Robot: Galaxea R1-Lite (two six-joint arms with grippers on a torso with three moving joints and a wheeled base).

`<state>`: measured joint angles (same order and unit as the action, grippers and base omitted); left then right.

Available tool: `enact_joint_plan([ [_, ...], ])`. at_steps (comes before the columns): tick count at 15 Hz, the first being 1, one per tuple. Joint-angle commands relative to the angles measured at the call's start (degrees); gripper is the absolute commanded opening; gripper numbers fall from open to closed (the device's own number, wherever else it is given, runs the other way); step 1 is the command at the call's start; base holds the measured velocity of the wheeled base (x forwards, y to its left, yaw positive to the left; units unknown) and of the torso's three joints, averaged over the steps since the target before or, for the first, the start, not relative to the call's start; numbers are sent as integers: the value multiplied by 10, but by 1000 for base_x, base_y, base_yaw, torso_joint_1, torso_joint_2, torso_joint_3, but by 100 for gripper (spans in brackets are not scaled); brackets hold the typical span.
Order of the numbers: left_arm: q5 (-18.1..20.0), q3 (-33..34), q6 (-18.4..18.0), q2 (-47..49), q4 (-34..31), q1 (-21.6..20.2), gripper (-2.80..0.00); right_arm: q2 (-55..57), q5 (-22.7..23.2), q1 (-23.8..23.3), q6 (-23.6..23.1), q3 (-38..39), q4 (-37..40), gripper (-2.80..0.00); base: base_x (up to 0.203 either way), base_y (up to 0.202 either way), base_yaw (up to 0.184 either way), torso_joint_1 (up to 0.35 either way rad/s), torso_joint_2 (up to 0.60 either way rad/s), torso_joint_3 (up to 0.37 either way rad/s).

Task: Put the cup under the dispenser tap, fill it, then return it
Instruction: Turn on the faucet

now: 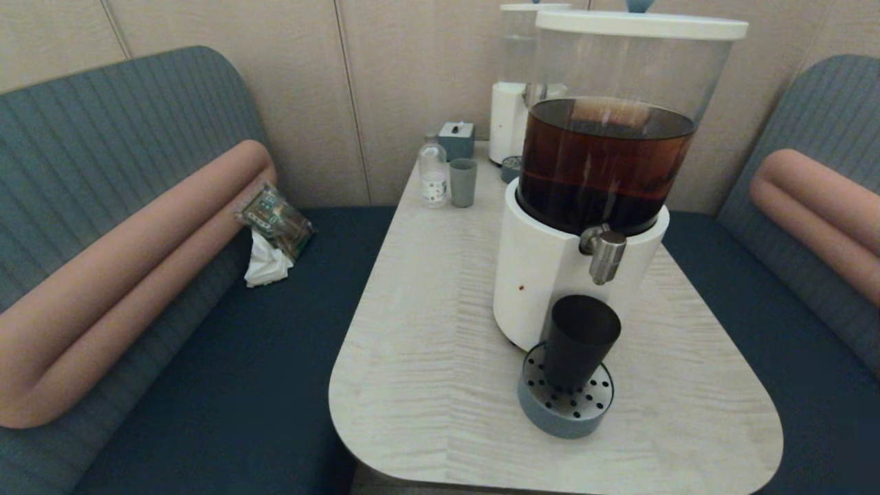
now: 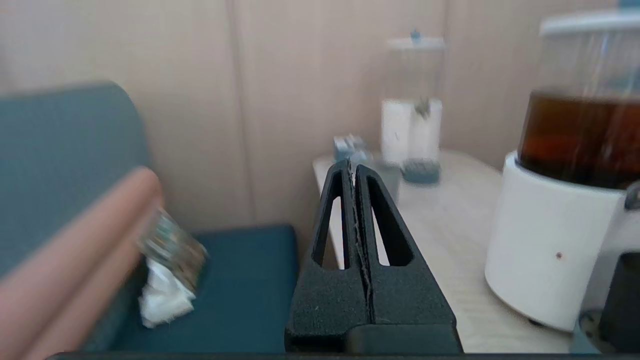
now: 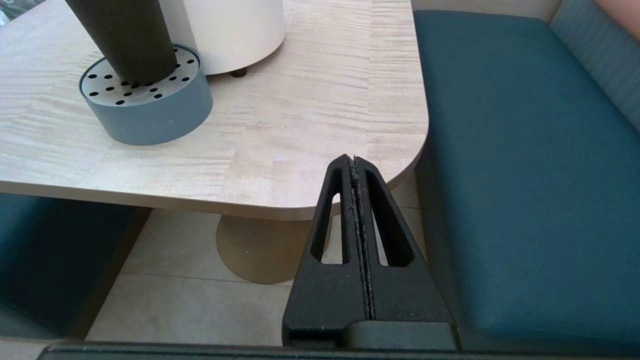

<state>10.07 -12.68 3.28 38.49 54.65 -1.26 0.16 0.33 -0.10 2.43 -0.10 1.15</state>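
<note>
The dark tapered cup (image 1: 579,340) stands upright on the round grey perforated drip tray (image 1: 565,399), directly below the brushed-steel dispenser tap (image 1: 605,253) of the big clear-tank dispenser (image 1: 608,158) holding brown liquid. Nothing holds the cup. My left gripper (image 2: 354,167) is shut and empty, off the table's left side, with the cup (image 2: 620,305) far off at the edge of its view. My right gripper (image 3: 353,161) is shut and empty, low beside the table's near right corner; the cup (image 3: 125,40) and tray (image 3: 147,105) show there. Neither arm appears in the head view.
At the back of the table (image 1: 440,357) stand a smaller dispenser (image 1: 515,103), a small grey-green cup (image 1: 463,182), a small bottle (image 1: 433,172) and a grey box (image 1: 457,139). A packet and tissue (image 1: 271,234) lie on the left bench. Blue benches flank the table.
</note>
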Motion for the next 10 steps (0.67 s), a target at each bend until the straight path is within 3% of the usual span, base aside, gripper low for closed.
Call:
enact_joint_plan([
  [1,-10,5,0,-103,-22,-3,-280,0,0,0,0,0,0,-280,0,0,0,0,0,0],
  [6,-22,-28,5,-214,-44,-2,-280,0,0,0,0,0,0,-280,0,0,0,0,0,0],
  [10,-7,-17,4,-293,-133,2,-280,0,0,0,0,0,0,-280,0,0,0,0,0,0],
])
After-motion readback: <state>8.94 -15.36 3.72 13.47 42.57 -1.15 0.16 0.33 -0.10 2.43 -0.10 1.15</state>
